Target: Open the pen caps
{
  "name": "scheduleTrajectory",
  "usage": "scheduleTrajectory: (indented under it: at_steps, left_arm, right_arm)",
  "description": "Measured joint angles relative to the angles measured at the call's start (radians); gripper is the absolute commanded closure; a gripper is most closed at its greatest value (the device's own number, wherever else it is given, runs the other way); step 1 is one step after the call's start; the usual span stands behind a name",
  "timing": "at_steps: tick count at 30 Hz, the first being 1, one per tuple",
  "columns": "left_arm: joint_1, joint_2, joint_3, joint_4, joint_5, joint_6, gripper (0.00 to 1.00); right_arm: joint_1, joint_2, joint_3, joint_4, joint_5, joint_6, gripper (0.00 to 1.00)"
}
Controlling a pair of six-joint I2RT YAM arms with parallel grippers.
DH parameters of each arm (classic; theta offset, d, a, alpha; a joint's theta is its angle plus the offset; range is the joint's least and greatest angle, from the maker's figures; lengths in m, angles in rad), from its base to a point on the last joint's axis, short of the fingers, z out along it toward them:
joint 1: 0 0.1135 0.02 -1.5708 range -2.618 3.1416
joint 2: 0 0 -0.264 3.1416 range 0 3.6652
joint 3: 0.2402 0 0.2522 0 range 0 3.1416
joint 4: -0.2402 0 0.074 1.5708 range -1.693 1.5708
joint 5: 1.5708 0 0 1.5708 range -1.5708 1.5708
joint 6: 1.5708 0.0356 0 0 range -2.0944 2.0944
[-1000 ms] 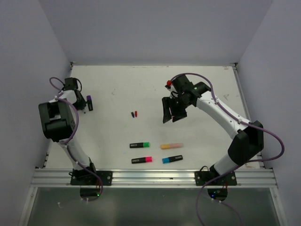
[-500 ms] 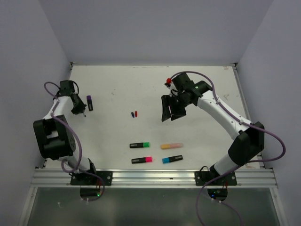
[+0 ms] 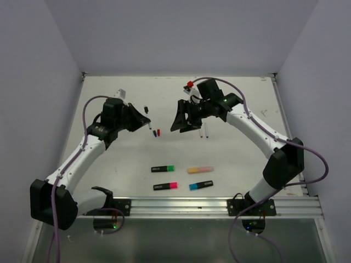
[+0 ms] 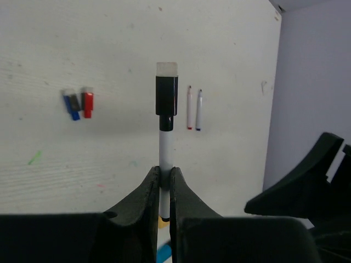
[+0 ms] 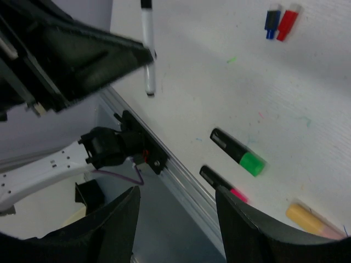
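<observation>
Pen first: your left gripper [image 4: 165,181] is clamped on a thin white plastic pen [image 4: 165,145], with its black cap [image 4: 166,96] on. A small blue plastic cap [image 4: 71,103] and a small red plastic cap [image 4: 87,102] lie side by side. Your right gripper [image 3: 185,118] hangs spread wide near two thin white pens [image 3: 204,131].

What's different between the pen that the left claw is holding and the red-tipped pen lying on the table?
The held pen wears a black cap; the red-tipped pen is uncapped, its tip bare. The held pen is clamped between the left gripper's fingers; the red-tipped pen lies loose on the table, beside a blue-tipped one. Both are thin with white barrels.
</observation>
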Motion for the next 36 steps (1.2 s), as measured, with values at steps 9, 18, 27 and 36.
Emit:
scheduleTrajectory:
  at_steps: [9,18,27,36]
  left_arm:
    - [-0.161,0.050,-0.002,0.157,0.061,-0.169,1.00]
    - [-0.185,0.117,-0.002,0.216,0.113,-0.174,1.00]
    - [-0.192,0.121,-0.002,0.222,0.118,-0.174,1.00]
    - [-0.195,0.121,-0.004,0.253,0.131,-0.175,1.00]
  right_arm:
    - [0.004,0.064,-0.010,0.244,-0.042,0.171,0.45]
    - [-0.009,0.112,0.004,0.298,-0.006,0.233,0.52]
    - [-0.028,0.134,0.008,0.299,0.011,0.253,0.61]
    - [-0.043,0.175,0.019,0.306,0.021,0.258,0.65]
